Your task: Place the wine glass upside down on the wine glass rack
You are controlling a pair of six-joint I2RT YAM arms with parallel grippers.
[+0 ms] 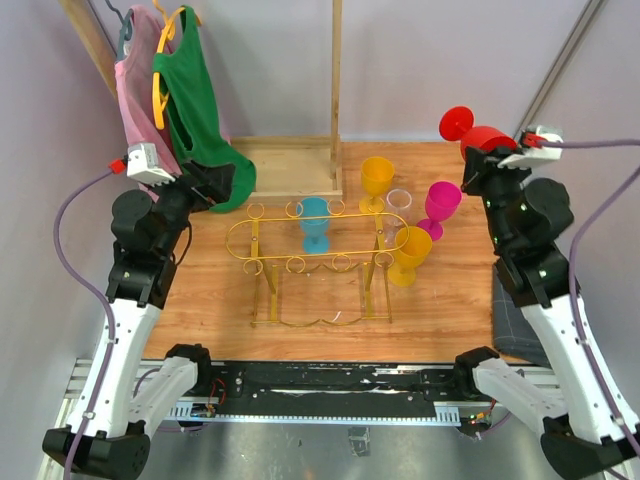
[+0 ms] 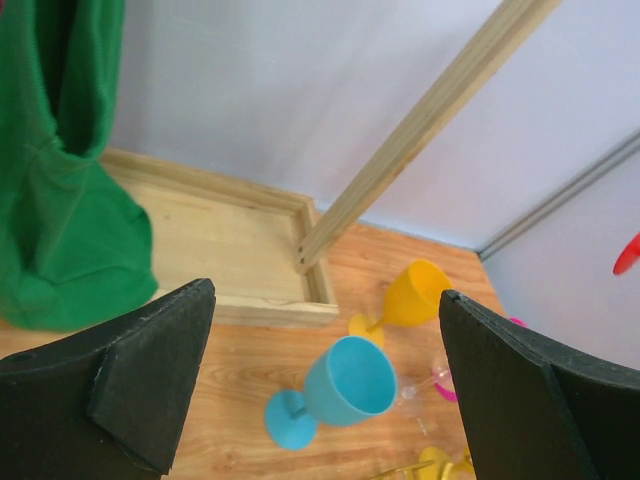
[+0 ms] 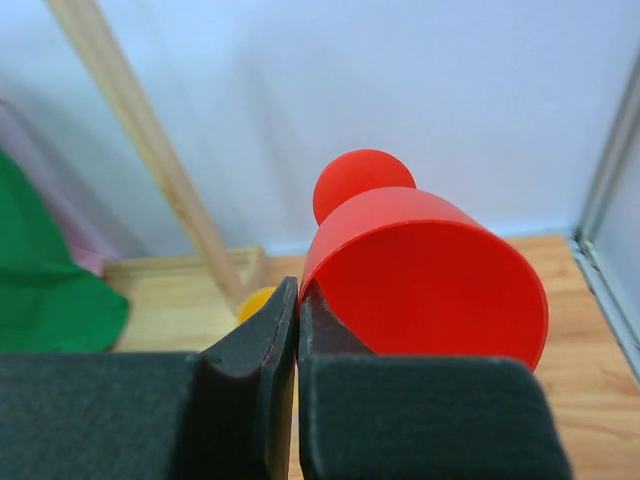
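Place: you are looking at a robotics lab cell, not a home.
Arms: your left arm (image 1: pixel 150 235) and right arm (image 1: pixel 535 215) are bolted to a metal base rail (image 1: pixel 300 385) at the desk's (image 1: pixel 450 300) near edge.
Wiring: purple cables (image 1: pixel 70 215) loop in the open.
Enclosure: plain pale walls (image 1: pixel 420 60) and a bare metal strut (image 1: pixel 572 45) close you in.
Props: a gold wire rack (image 1: pixel 320 240), a red wine glass (image 1: pixel 482 136), bright plastic goblets (image 1: pixel 377 175), garments (image 1: pixel 195 110) on hangers and a raw wooden post (image 1: pixel 336 90).
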